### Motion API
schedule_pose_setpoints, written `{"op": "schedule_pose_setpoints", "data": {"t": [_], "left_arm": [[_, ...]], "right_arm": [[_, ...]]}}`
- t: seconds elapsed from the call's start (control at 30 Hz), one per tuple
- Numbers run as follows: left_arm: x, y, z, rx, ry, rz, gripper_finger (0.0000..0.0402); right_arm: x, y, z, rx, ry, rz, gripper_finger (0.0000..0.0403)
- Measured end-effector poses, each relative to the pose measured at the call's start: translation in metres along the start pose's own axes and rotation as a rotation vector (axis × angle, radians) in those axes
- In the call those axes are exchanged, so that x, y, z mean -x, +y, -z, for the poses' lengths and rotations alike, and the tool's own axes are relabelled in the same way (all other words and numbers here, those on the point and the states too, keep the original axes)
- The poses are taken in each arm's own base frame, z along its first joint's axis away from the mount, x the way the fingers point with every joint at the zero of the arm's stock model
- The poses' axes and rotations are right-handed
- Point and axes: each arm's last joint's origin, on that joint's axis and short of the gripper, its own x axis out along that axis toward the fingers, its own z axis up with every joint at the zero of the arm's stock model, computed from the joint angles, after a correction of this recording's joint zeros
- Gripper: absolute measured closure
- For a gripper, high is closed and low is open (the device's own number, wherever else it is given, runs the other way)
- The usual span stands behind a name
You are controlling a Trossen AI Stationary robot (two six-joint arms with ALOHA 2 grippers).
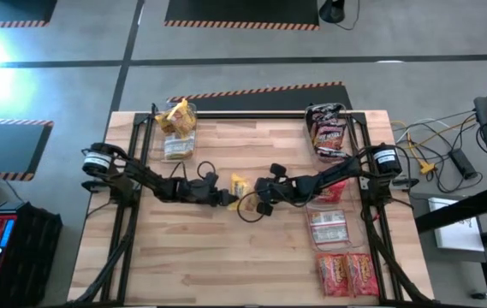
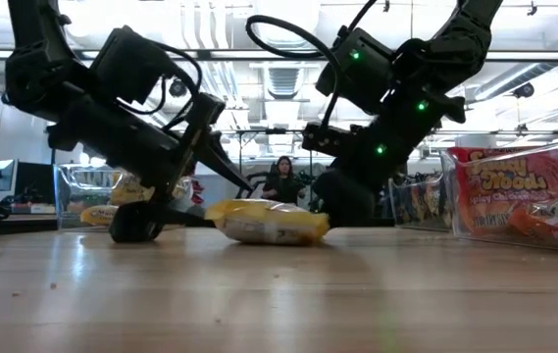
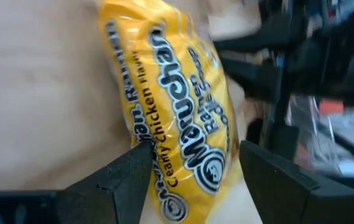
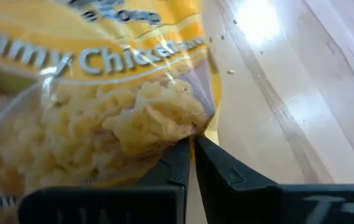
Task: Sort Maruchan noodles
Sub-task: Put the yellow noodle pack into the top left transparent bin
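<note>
Between my two hands at table centre lies the yellow crinkly plastic Maruchan packet [image 1: 240,184]. Right hand [image 4: 192,146] is pinched closed on its edge; left hand [image 3: 192,171] straddles it, fingers wide, long axis running away between them. Both are equally near.

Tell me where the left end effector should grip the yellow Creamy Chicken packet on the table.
Grip the yellow Creamy Chicken packet across its narrow width, at the end toward the left end effector, whose open fingers straddle it. It lies flat; the right end effector pinches its other edge, so approach from the left.
</note>
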Motion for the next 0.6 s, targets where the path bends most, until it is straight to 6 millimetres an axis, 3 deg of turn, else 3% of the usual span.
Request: {"op": "schedule_pose_setpoints", "data": {"t": [0.1, 0.37, 0.6], "left_arm": [[0.000, 0.000, 0.002, -0.001, 0.073, 0.008, 0.0177], [0.002, 0.003, -0.001, -0.042, 0.063, -0.013, 0.0177], [0.005, 0.006, -0.001, -0.091, 0.055, -0.030, 0.0177]], "right_arm": [[0.000, -0.001, 0.000, -0.011, -0.008, -0.009, 0.0385], [-0.020, -0.002, 0.013, -0.022, 0.020, 0.031, 0.0386], [0.008, -0.007, 0.001, -0.001, 0.028, -0.020, 0.0386]]}}
